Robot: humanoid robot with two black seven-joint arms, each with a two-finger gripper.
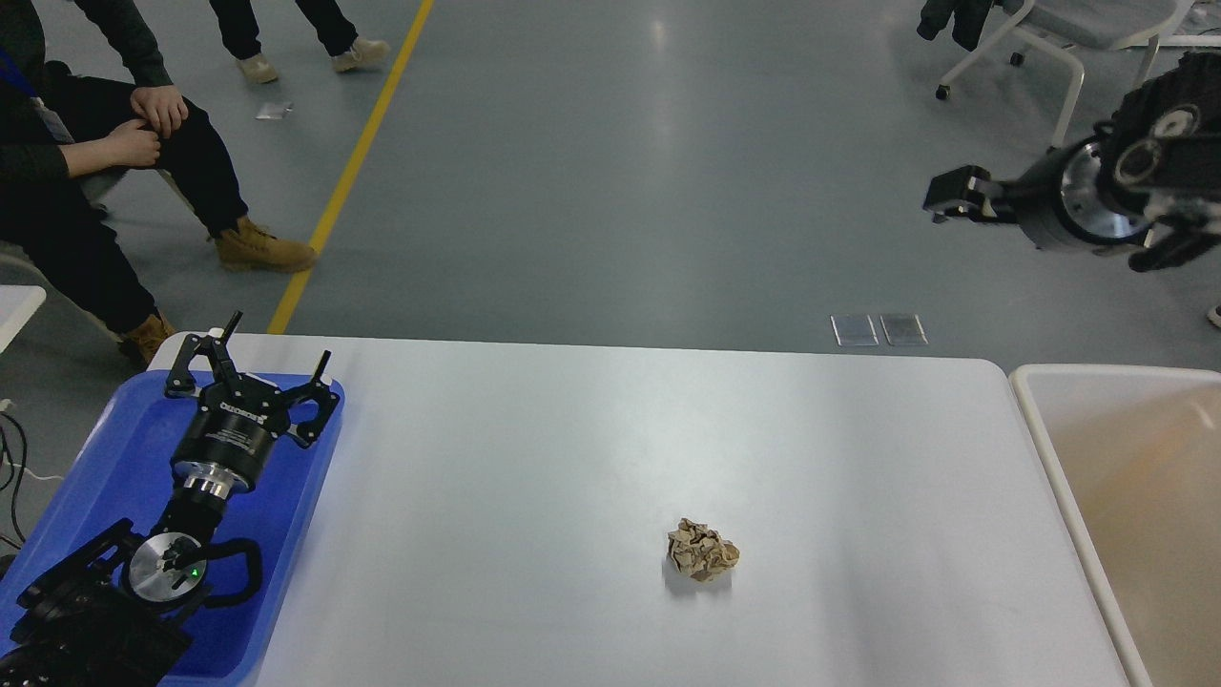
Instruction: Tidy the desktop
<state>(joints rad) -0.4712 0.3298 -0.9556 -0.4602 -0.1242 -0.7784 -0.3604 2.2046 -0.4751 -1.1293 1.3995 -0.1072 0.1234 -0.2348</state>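
The white desktop [572, 458] fills the lower half of the head view. A crumpled brown paper ball [703, 551] lies on it, right of centre and towards the front. My left gripper [277, 342] is open and empty, hovering over the far end of the blue tray [105, 448] at the left, far from the ball. My right gripper [957, 197] is raised at the upper right, over the floor beyond the table's far right corner. It is seen dark and side-on, so its fingers cannot be told apart.
A beige white-rimmed bin [1049, 458] stands against the table's right edge. A person [86, 162] sits past the table's far left corner, and another person's legs [286, 29] show at the top. An office chair [1049, 38] stands at the far right.
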